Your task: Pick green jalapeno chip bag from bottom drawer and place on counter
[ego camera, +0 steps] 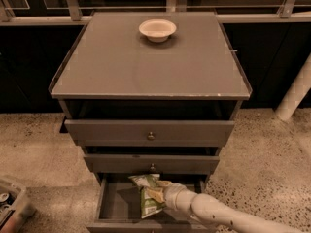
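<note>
The green jalapeno chip bag (147, 198) hangs crumpled, olive green with white ends, inside the open bottom drawer (111, 204), its top near the middle drawer's front. My gripper (161, 194) reaches into the drawer from the lower right on a white arm (218, 215) and is shut on the bag's right side, holding it off the drawer floor. The counter (146, 67) is the wide grey top of the cabinet above.
A white bowl (157, 29) stands at the back middle of the counter. The top drawer (150, 132) and middle drawer (151, 164) are partly pulled out above the bag. A bin (12, 205) sits on the floor at lower left. A white post (294, 93) stands at right.
</note>
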Available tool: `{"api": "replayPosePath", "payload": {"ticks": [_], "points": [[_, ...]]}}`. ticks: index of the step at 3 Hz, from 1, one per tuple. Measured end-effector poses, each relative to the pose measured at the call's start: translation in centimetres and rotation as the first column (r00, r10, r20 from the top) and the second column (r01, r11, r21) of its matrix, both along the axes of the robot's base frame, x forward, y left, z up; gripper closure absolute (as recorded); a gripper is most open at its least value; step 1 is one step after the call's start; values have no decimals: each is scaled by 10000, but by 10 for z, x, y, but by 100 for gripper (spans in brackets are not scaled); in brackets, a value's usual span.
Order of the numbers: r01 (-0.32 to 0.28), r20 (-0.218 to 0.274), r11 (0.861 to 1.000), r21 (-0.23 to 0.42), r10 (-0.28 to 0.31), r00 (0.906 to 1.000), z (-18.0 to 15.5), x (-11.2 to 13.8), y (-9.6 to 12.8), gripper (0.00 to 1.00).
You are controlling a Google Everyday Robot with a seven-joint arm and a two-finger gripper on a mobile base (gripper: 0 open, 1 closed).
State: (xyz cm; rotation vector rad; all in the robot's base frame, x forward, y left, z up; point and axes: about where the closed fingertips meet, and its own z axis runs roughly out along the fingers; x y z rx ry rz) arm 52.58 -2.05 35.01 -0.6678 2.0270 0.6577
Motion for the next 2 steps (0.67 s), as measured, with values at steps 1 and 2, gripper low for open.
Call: {"api": "replayPosePath", "payload": {"ticks": [1, 2], "points": [[867, 1603, 9941, -644, -755, 9842, 75, -12, -29, 100], [1809, 2861, 9788, -955, -1471, 9468, 127, -51, -46, 100]]}}
